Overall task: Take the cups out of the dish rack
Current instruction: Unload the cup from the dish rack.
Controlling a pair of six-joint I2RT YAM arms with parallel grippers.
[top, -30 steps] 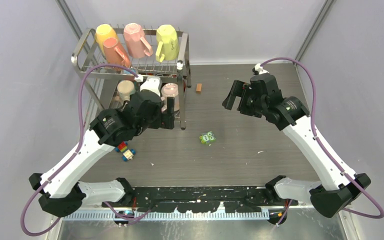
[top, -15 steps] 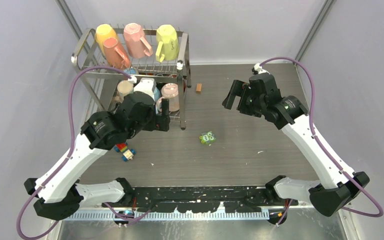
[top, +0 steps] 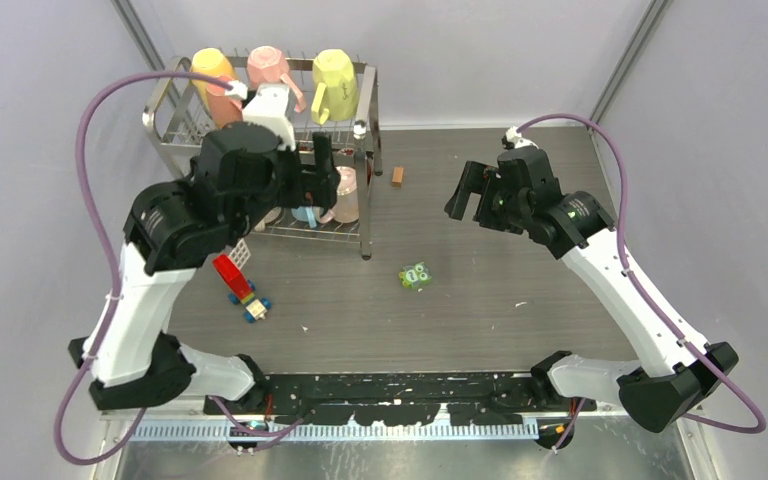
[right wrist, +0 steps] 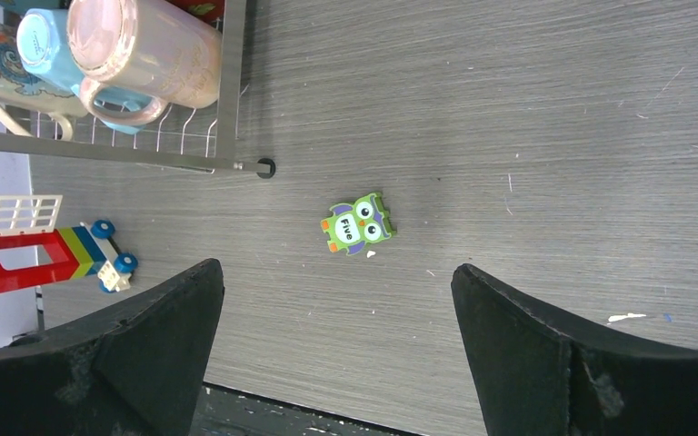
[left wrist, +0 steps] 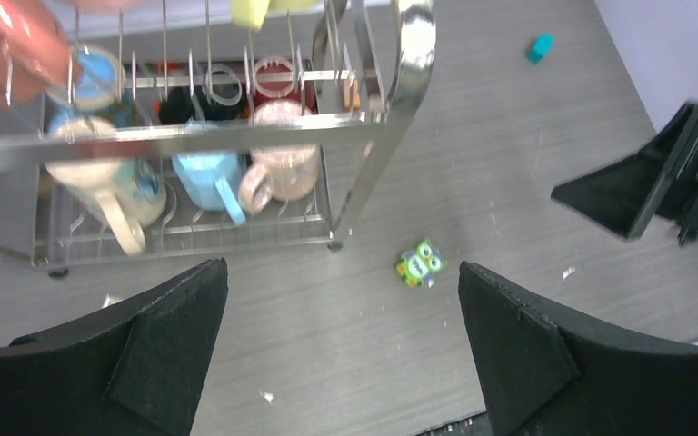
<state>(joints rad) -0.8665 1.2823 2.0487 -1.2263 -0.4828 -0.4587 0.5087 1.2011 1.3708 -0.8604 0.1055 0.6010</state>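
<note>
Low in dish rack (right wrist: 234, 82), pink cup (right wrist: 150, 59) standing upside down, handle facing front

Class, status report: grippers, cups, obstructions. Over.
Left gripper, right gripper open, empty. Cups all in dish rack, none unloaded. Owl toy, toy blocks on table near rack.

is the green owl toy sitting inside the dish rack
No, the owl toy lies flat on the table, outside the dish rack.
</note>
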